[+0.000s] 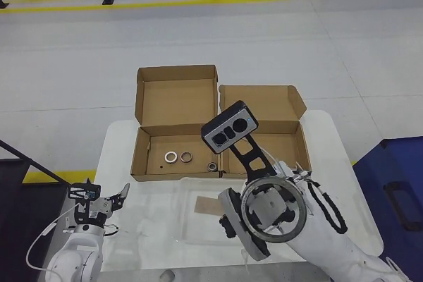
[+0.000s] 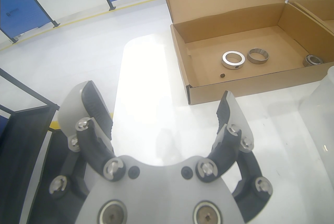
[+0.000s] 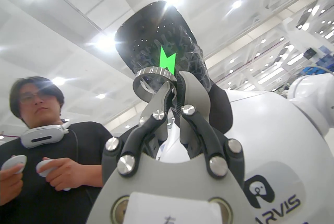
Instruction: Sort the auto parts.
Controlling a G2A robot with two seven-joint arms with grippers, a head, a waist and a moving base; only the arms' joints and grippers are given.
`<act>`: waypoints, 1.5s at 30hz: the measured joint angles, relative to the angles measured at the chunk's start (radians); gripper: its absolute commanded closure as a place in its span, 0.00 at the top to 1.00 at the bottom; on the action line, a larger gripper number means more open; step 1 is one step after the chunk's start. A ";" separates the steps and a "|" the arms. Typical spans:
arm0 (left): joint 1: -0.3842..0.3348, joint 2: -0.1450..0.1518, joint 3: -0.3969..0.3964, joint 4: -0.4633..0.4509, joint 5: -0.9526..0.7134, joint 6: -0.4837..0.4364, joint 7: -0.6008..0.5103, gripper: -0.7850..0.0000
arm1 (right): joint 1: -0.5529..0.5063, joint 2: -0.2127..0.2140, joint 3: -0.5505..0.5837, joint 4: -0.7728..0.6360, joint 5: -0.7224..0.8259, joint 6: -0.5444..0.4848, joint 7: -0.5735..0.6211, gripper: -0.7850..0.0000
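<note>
My right gripper [image 3: 174,84] is turned upward, shut on the rim of a steel ring [image 3: 156,71]. In the top view it [image 1: 268,211] is raised over the table's front, right of centre. My left gripper [image 2: 159,94] is open with nothing between its fingers, low over the table's front left corner [image 1: 111,197]. The left cardboard box [image 1: 176,106] holds a silver collar [image 2: 233,60], a darker ring [image 2: 257,55], a bearing [image 2: 312,60] and a small black screw [image 2: 222,75].
A second open cardboard box [image 1: 261,106] stands against the first box's right side. A clear plastic tray [image 1: 190,218] with a brown card [image 1: 210,206] in it lies on the white table [image 1: 123,151] in front of the boxes.
</note>
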State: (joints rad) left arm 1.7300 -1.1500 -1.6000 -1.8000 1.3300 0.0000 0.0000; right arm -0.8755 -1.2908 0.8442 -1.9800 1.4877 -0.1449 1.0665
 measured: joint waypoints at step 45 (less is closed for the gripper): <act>0.000 0.000 0.000 0.000 0.000 0.000 0.000 1.00 | -0.031 0.179 0.432 -0.370 -0.956 0.775 0.123 0.00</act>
State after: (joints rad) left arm 1.7300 -1.1500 -1.6000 -1.8000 1.3300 0.0000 0.0000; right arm -0.9064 -1.1113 1.2766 -2.3500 0.5320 0.6301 1.1899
